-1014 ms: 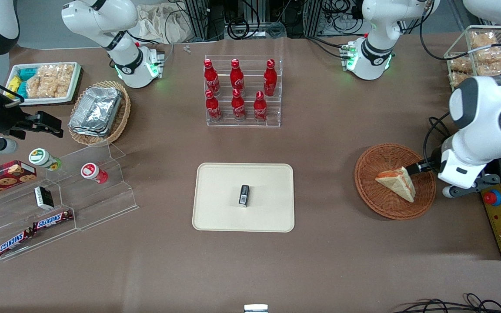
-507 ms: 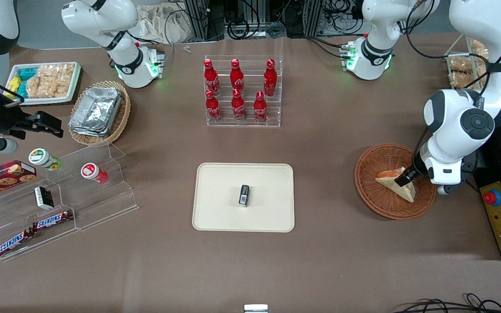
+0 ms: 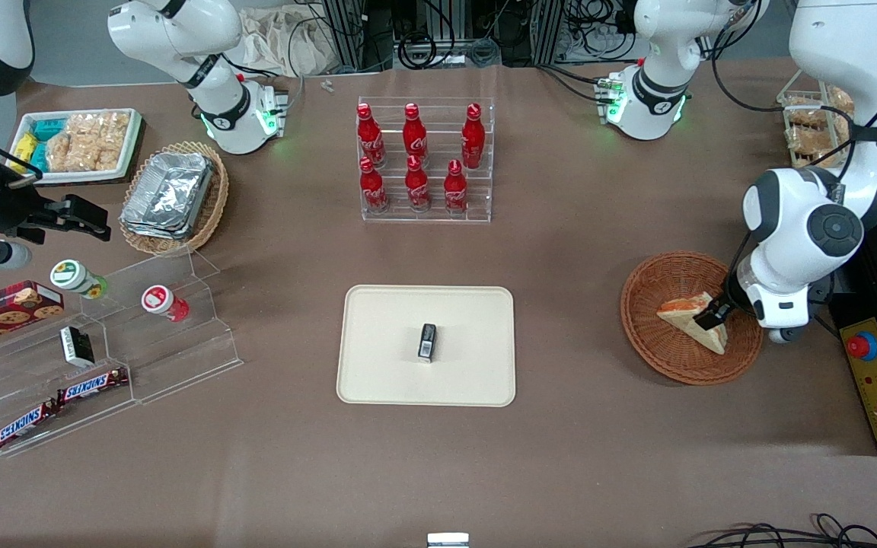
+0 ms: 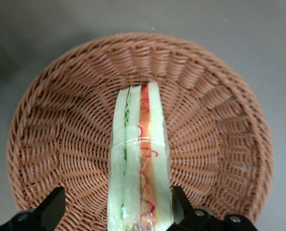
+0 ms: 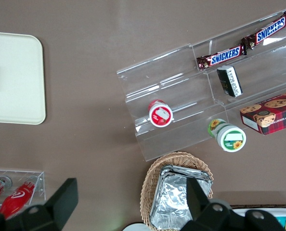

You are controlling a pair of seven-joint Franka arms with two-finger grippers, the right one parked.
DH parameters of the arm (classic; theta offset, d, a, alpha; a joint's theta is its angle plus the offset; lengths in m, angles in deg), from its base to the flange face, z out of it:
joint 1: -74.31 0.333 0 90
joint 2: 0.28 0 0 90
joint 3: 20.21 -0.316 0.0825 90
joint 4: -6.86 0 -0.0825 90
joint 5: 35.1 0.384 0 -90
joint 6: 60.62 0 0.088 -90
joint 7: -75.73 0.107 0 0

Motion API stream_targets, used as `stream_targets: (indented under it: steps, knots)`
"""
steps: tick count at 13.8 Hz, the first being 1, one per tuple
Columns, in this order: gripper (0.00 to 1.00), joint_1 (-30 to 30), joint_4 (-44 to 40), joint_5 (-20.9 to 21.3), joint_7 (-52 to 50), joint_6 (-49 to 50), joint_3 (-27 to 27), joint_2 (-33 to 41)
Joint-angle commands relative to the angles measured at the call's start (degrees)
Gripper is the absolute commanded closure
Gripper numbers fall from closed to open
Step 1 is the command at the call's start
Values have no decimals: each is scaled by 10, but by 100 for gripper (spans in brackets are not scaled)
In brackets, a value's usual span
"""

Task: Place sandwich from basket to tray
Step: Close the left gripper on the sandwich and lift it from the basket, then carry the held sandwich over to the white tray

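The sandwich (image 3: 684, 314), a clear-wrapped tan wedge with orange-red filling, lies in the reddish-brown wicker basket (image 3: 655, 354) toward the working arm's end of the table. My left gripper (image 3: 712, 313) is above the basket, over the sandwich's thick end. In the left wrist view the sandwich (image 4: 140, 159) stands on edge between the open fingers of the gripper (image 4: 116, 211). One finger (image 4: 179, 202) appears right beside the wrap. The other (image 4: 51, 208) stands well apart over the basket's weave (image 4: 61, 139). The cream tray (image 3: 385, 335) lies at the table's middle.
A small black packet (image 3: 427, 341) lies on the tray. A clear rack of red bottles (image 3: 423, 160) stands farther from the front camera than the tray. A yellow control box with a red button (image 3: 869, 358) lies beside the basket. Shelves of snacks (image 3: 96, 358) stand toward the parked arm's end.
The left arm has stayed over the basket and the gripper has come down toward the sandwich's thick end. The sandwich has not moved.
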Motion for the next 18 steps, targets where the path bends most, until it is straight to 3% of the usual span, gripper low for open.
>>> stream_targets:
  steps: [1,2,3,4,5,6,10,15,18]
  knots:
    - [0,6,8,12,-57,-36,5,-30]
    - [6,3,7,14,-73,-51,5,-42]
    - [24,2,5,14,-80,-56,6,-47]
    - [52,2,-1,14,-94,-56,6,-48]
    - [87,1,-7,15,-112,-56,6,-49]
    - [100,0,-16,15,-119,-54,7,-51]
    - [100,-8,-64,23,-111,1,12,-50]
    - [100,-69,-262,26,-74,288,13,-50]
    - [100,-123,-381,19,-7,390,14,-51]
